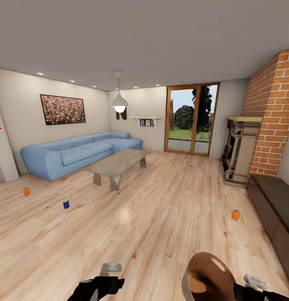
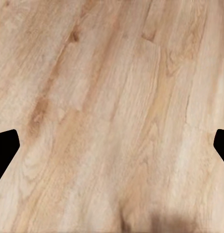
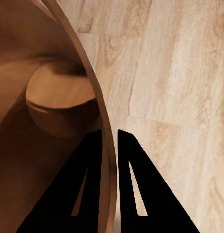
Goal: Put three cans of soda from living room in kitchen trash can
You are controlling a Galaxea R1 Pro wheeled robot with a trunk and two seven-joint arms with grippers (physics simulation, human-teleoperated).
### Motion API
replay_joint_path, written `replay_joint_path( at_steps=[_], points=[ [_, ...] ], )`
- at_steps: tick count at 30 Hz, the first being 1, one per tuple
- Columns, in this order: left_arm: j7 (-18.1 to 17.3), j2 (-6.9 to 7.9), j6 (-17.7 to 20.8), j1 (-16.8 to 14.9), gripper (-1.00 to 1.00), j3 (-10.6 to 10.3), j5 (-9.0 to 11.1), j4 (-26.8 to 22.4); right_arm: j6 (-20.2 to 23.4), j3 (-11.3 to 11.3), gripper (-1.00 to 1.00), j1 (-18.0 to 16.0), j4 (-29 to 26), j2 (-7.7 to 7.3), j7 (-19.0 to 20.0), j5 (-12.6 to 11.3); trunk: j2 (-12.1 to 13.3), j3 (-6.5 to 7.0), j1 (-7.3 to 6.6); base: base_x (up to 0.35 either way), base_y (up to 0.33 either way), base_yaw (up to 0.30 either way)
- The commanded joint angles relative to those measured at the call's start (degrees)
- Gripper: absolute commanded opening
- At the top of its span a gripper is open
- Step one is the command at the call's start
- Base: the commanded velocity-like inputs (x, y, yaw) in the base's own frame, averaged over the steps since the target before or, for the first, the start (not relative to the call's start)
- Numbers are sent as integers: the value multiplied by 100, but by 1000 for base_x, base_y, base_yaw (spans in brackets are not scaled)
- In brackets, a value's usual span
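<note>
My right hand (image 3: 108, 141) is clamped on the rim of the tash can (image 1: 208, 276): in the right wrist view one black finger (image 3: 85, 184) sits inside the thin copper-brown wall and the other just outside it, pinching the wall between them. The can hangs low in front of me above the floor (image 1: 161, 217), tilted so I look into its round bottom, which holds nothing I can see. Its oval handle cutout shows near the rim in the head view.

My left hand (image 2: 112, 145) hangs spread wide over bare wooden planks, its two dark fingertips at opposite edges of the left wrist view with nothing between them.

Further out on the floor, one orange can of soda (image 1: 236, 215) stands upright on my right, near the long dark bench (image 1: 274, 205) that runs along the right wall. A second orange can (image 1: 26, 191) stands upright well to my left, close to the near end of the blue sofa (image 1: 73, 152). A small blue can (image 1: 66, 204) stands between that one and me. The orange cans lie well apart, across the room from each other.

Beyond them the glass-topped coffee table (image 1: 119, 163) sits before the sofa, the brick fireplace (image 1: 269, 121) rises on the right, and a glazed door (image 1: 191, 119) closes the far wall.
</note>
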Motion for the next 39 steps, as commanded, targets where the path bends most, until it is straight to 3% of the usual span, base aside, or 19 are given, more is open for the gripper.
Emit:
replay_joint_path(
  at_steps=[1,21,39],
  points=[
    [0,0,1,0,100,0,0,-2,18,-22,-100,-4,-6,0,68,-92,0,1,0,345,77,-286],
    [0,0,-3,0,100,0,3,-1,10,-22,-100,-4,-14,4,191,-83,0,1,0,345,122,-51],
    [-9,1,2,0,100,0,5,-4,17,-19,-100,-4,-6,-2,200,-92,0,1,0,343,143,-259]
  ],
)
